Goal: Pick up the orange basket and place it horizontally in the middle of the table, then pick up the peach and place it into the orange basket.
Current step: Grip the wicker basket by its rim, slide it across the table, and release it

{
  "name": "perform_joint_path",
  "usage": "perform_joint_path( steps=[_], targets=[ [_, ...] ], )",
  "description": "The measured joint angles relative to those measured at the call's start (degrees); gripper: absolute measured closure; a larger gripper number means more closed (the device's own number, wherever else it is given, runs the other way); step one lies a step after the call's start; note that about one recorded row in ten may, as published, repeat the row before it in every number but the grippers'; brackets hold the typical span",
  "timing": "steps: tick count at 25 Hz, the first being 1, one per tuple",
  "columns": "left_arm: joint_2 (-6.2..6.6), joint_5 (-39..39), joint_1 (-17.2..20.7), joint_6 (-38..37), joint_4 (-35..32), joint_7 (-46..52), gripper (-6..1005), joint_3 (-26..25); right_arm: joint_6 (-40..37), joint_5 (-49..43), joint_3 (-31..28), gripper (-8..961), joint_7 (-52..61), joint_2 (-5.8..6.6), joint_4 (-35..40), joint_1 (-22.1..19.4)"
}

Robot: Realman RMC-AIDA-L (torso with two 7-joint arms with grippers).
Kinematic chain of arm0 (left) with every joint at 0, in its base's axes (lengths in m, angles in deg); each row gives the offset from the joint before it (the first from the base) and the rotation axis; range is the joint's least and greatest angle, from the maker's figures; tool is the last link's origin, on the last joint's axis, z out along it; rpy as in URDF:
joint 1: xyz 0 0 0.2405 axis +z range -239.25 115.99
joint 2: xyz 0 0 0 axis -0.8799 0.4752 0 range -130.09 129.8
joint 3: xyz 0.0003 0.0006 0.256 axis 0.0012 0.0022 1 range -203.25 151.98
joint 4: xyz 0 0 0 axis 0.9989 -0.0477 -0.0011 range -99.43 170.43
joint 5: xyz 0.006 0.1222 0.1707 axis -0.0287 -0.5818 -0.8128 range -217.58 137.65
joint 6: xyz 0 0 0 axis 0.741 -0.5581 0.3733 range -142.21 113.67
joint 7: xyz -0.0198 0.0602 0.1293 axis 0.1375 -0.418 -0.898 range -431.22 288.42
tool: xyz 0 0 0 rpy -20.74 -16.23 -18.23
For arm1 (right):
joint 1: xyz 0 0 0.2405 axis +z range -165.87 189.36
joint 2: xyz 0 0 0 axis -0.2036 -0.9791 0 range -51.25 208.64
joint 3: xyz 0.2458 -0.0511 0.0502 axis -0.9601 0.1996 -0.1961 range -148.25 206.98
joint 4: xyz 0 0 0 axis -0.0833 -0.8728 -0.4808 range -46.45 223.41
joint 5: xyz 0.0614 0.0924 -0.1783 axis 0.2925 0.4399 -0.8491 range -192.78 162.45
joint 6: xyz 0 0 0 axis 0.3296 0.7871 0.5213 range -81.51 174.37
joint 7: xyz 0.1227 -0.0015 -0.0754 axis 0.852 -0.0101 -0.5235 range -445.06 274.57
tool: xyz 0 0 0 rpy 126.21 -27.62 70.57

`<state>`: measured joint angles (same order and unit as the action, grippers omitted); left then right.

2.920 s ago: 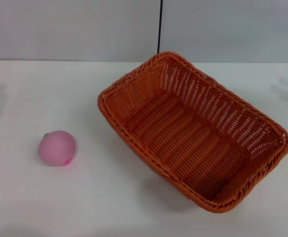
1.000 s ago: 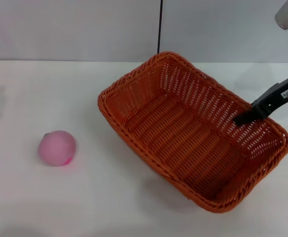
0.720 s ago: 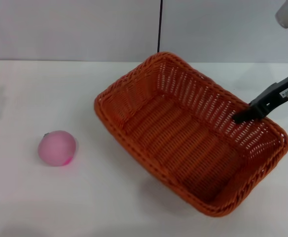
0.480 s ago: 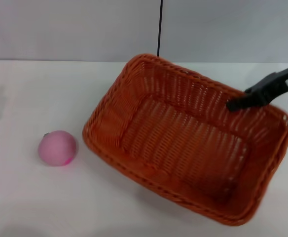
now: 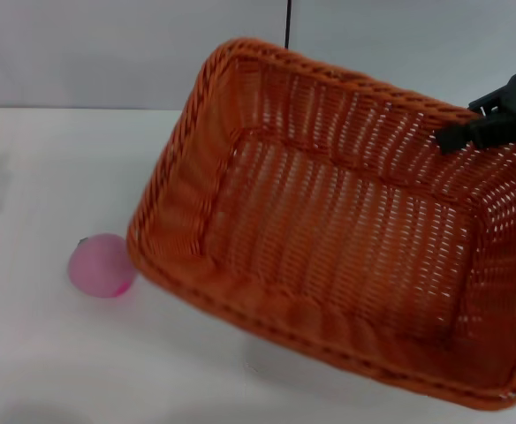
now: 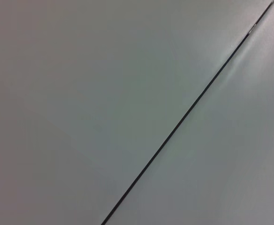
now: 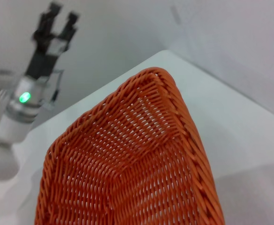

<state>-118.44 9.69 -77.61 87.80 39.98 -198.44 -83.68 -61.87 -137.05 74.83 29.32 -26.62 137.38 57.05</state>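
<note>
Step in hand: first part of the task, carrying the orange basket point(image 5: 337, 230). The right end effector point(image 5: 470, 132) is clamped on the basket's far rim, near the right corner, and the basket hangs tilted, lifted off the surface point(image 5: 46, 177), opening turned toward the head camera. A shadow sits on the surface under the basket's near edge, so nothing appears to touch down.

The peach point(image 5: 102, 265) rests on the surface just beside the basket's left near corner; from the head view they look almost overlapping, but the basket seems above it, not in contact. Cannot tell for sure.

The left end effector point(image 7: 56, 23) shows far off in the right wrist view, raised beyond the basket's far corner, parked, fingers wide apart.

Next move calls for, as a judgement: rotate the basket until its long side runs horizontally, level it, lower it onto the middle of the surface, then let go. Risk: the basket's left corner could knock the peach while coming down. Peach pick not yet begun.
</note>
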Motion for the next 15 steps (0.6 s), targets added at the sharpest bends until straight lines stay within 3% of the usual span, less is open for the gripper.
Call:
perform_joint_path(
  steps=[3,6,9,15],
  targets=[
    [-0.02,0.0,-0.2,0.0,0.0,-0.1,138,0.1,-2.9,-0.2,1.3,791,-4.8,0.43,0.0,1.3],
    [-0.05,0.0,-0.2,0.0,0.0,-0.1,138,0.2,-3.6,-0.3,4.4,790,-7.3,0.01,0.0,2.5],
    [-0.15,0.0,-0.2,0.1,0.1,-0.1,139,0.2,-2.2,-1.4,7.4,790,-8.4,-1.57,-0.3,3.5],
    [-0.18,0.0,0.1,0.1,0.7,-0.1,139,0.2,2.2,-7.2,8.4,788,-11.7,-5.96,-3.0,6.3]
  ],
)
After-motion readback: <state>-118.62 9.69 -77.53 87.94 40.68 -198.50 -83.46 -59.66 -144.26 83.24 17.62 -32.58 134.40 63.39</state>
